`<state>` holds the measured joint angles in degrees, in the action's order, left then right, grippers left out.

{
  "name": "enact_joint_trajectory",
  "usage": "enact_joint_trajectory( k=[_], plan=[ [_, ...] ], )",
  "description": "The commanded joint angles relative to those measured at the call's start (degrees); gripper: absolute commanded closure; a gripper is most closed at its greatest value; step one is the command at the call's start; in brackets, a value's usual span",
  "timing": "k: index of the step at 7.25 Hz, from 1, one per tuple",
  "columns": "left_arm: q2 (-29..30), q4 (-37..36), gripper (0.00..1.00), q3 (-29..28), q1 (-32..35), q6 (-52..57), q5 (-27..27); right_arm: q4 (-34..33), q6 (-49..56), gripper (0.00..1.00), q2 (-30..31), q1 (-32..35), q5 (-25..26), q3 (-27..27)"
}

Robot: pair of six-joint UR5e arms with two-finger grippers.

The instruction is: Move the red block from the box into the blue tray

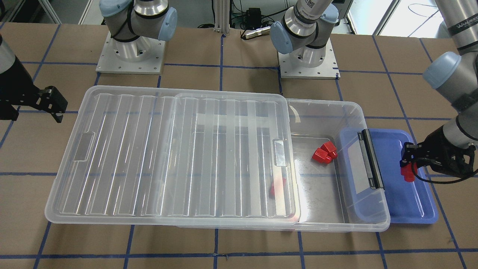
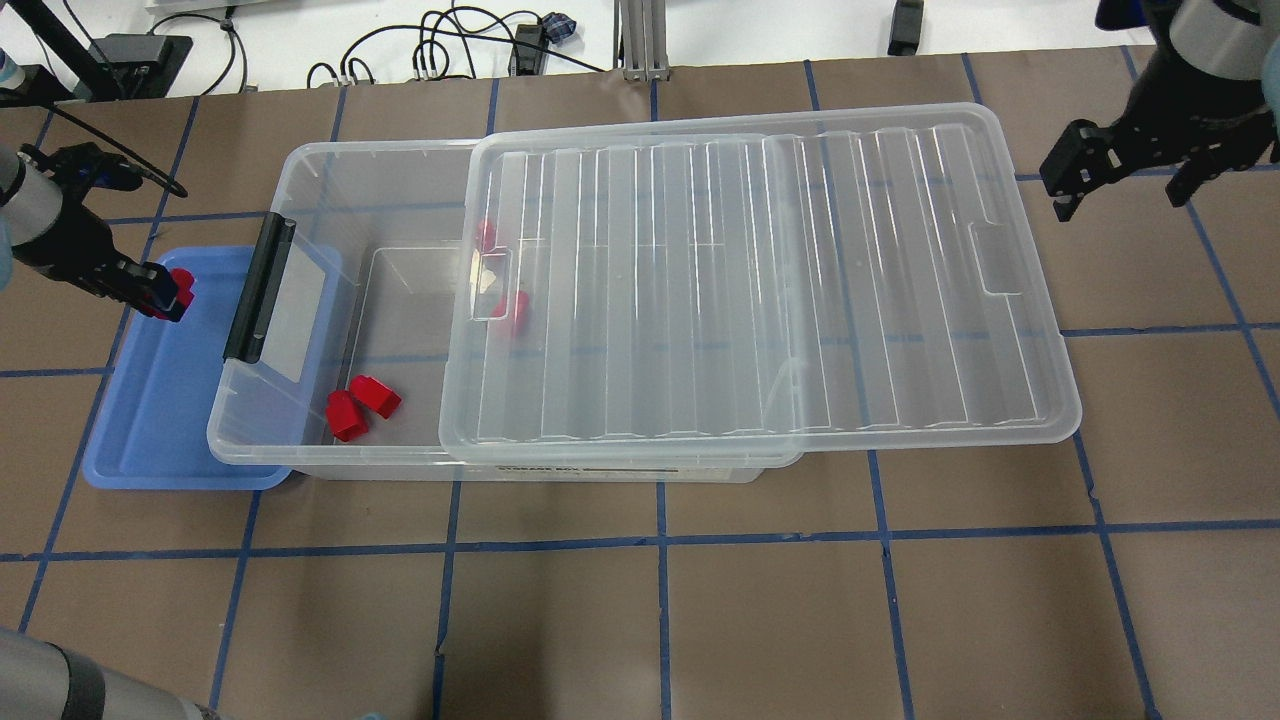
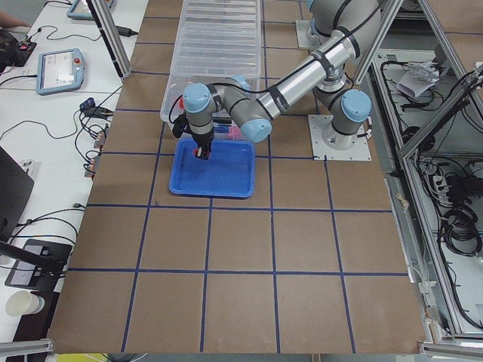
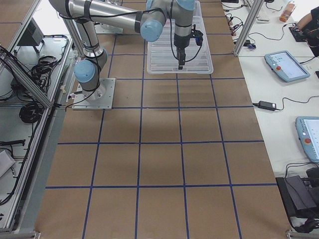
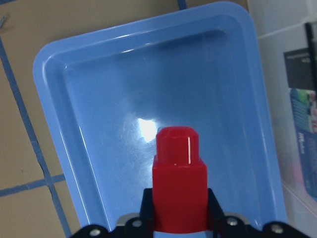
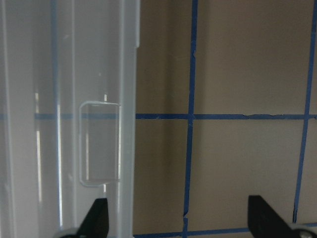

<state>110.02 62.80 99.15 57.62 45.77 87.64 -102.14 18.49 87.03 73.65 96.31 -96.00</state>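
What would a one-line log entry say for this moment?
left gripper: shut on red block over blue tray | right gripper: open, empty, by lid | box: lid partway open, other red blocks inside

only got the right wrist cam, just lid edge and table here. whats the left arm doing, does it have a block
Observer: Yes. The left gripper is shut on a red block and holds it over the blue tray, not yet released.
Operator: any more in the box
Observer: Two loose red blocks lie together in the uncovered end of the box, and more red shows through the lid.
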Motion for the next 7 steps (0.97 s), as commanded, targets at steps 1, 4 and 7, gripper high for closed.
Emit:
enact_joint_trajectory(
  k=[1, 4, 7],
  plan=[
    [3.00, -6.86, 1.00, 4.10, -0.58, -0.41, -0.28, -8.76, 2.95, 0.00, -0.02, -2.89, -0.50, -7.52],
    [4.06, -7.69, 0.44, 3.69, -0.75, -1.74, 0.42, -8.78, 2.96, 0.00, 0.16, -2.72, -0.59, -10.08],
    [-3.29, -0.69, 0.08, 1.06, 1.17, -2.88, 3.32, -8.87, 2.43, 0.00, -0.37, -2.63, -0.94, -10.09]
  ],
)
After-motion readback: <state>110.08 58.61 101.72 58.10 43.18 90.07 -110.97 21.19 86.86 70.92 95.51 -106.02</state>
